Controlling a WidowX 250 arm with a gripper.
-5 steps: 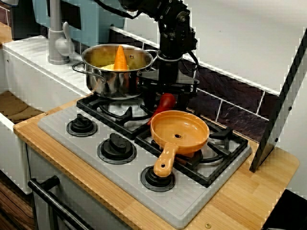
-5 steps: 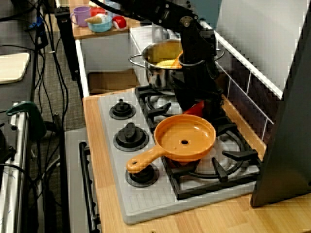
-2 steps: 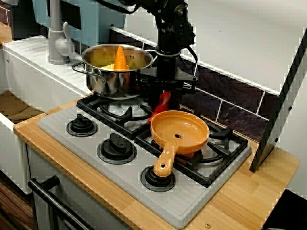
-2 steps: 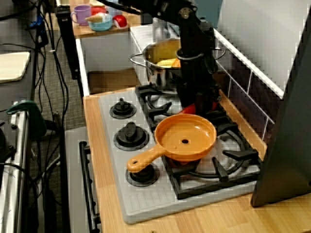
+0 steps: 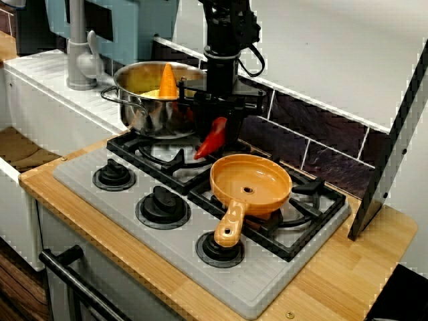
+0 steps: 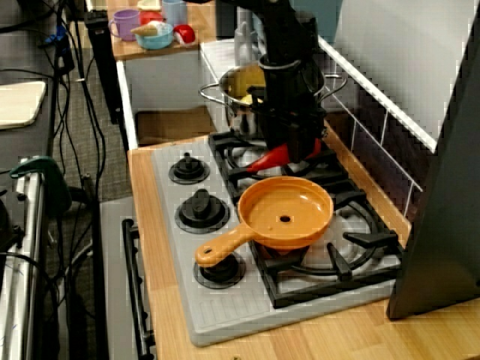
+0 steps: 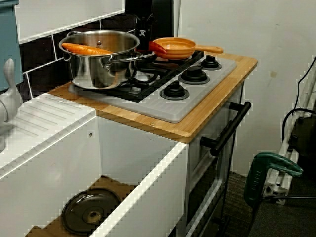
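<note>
Red pepper (image 5: 212, 137) hangs tilted from the end effector (image 5: 221, 119), clamped between its closed-in fingers, above the stove grate (image 5: 166, 160), between the steel pot (image 5: 144, 114) and the orange pan (image 5: 251, 182).

A gray stove (image 5: 100, 200) sits in a wooden counter (image 5: 334, 281), with three black knobs (image 5: 162, 204) along the stove's front edge. A steel pot (image 5: 150, 110) with a carrot (image 5: 167, 80) leaning inside stands on the stove's sink-side burner. An orange pan (image 5: 251, 184) rests on the grate at the stove's other end, its handle pointing toward the knobs.
</note>
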